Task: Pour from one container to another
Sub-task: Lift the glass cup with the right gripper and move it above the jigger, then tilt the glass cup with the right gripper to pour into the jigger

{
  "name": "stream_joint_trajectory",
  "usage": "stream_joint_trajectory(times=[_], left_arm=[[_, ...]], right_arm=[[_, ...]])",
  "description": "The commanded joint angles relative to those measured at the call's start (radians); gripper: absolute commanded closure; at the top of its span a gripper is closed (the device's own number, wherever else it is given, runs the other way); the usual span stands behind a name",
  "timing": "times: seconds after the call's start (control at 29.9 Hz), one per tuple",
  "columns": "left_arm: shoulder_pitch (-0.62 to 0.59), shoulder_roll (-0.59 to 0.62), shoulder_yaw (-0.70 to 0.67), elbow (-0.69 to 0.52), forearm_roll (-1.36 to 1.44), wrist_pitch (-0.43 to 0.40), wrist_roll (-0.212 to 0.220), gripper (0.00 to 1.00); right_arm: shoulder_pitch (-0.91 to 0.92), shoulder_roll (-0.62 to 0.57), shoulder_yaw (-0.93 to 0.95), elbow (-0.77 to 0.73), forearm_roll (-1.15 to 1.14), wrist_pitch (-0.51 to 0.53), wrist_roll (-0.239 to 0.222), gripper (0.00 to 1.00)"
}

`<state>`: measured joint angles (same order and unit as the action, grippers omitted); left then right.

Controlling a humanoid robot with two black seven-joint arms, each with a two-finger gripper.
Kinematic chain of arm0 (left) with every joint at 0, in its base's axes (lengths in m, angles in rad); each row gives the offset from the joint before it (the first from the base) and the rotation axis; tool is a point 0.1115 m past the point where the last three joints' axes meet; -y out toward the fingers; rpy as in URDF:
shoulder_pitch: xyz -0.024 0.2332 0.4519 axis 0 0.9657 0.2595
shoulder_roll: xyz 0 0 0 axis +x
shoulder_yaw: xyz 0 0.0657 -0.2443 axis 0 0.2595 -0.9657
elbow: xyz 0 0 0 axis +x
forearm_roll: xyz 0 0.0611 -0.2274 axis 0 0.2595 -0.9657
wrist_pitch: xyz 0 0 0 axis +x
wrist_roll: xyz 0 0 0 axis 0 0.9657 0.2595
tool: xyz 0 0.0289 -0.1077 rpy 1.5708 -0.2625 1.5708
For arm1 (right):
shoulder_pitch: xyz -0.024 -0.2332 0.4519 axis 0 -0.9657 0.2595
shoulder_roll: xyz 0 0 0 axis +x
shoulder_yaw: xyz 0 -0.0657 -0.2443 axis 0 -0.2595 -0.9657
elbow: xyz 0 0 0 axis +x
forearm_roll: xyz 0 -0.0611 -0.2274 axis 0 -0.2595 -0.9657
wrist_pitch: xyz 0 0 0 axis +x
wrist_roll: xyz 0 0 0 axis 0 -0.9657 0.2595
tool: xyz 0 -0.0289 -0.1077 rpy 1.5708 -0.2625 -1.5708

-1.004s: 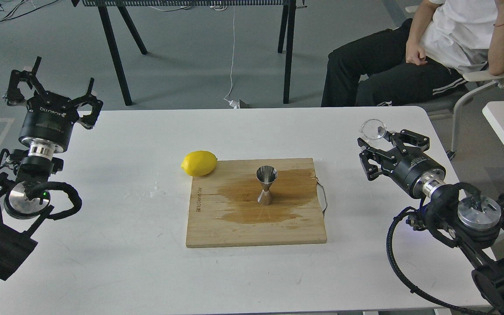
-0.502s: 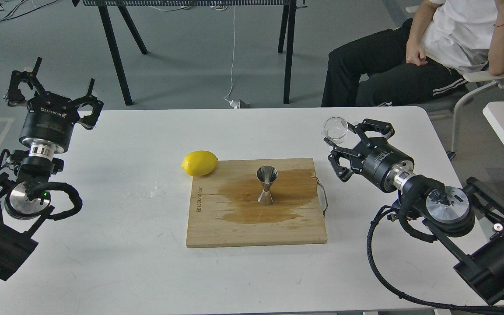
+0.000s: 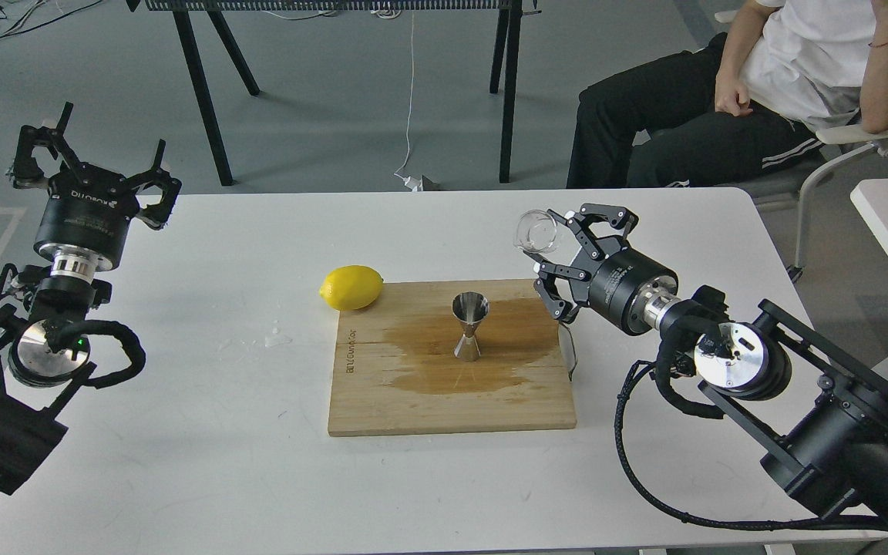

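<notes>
Right gripper point(image 3: 560, 258) on the robot is clamped on the little clear cup point(image 3: 536, 231), which sits between the tips of its two fingers, tilted partway with the mouth still facing mostly up; the glass is so see-through that I cannot tell whether anything is inside it. That gripper hovers over the far right corner of the wooden board, and its lower finger hangs in front of the board's edge, hiding part of the wire handle point(image 3: 570, 351) there. Over on the other side, the left gripper point(image 3: 89, 158) stands well apart from everything, raised above the table's left edge with its fingers spread wide and nothing between them. Going down in size: the white table point(image 3: 182, 462) fills most of what I see, its near edge cut off below; a seated person point(image 3: 760, 85) behind it is cut off at the chest, so no face shows. The wooden board point(image 3: 382, 401) lies in the middle of the table with a broad dark wet patch point(image 3: 428, 362) across it and a small stamped mark on its left side too small to read. A lemon point(image 3: 351, 287) rests just beside the board's far left corner, touching or nearly so. The steel jigger point(image 3: 469, 326) stands upright on the wet patch, to the lower left of the held cup and apart from it. A few faint droplets point(image 3: 277, 337) sit on the table left of the board.
</notes>
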<state>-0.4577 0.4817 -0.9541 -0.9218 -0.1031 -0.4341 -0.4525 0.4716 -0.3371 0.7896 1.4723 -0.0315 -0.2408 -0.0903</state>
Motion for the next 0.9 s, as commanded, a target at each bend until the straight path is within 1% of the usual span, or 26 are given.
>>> stream_joint_trajectory(times=[0.0,0.23,0.4,0.6,0.87], left_arm=[[0.001,0.0,0.0,0.001,0.002,0.0,0.0,0.0],[0.001,-0.003,0.001,0.006,0.002,0.0,0.001,0.0],[0.002,-0.005,0.001,0.006,0.002,0.0,0.0,0.0],[0.002,-0.005,0.001,0.006,0.002,0.0,0.0,0.0],[0.002,-0.005,0.001,0.006,0.002,0.002,0.0,0.0]], right_arm=[[0.004,0.012,-0.036,0.0,-0.102,-0.009,0.0,0.65],[0.022,0.013,-0.072,-0.001,-0.15,-0.009,0.001,0.65],[0.041,0.047,-0.111,-0.001,-0.157,-0.011,0.003,0.65],[0.042,0.055,-0.148,-0.001,-0.277,-0.034,0.012,0.65],[0.042,0.052,-0.17,-0.003,-0.384,-0.035,0.015,0.65]])
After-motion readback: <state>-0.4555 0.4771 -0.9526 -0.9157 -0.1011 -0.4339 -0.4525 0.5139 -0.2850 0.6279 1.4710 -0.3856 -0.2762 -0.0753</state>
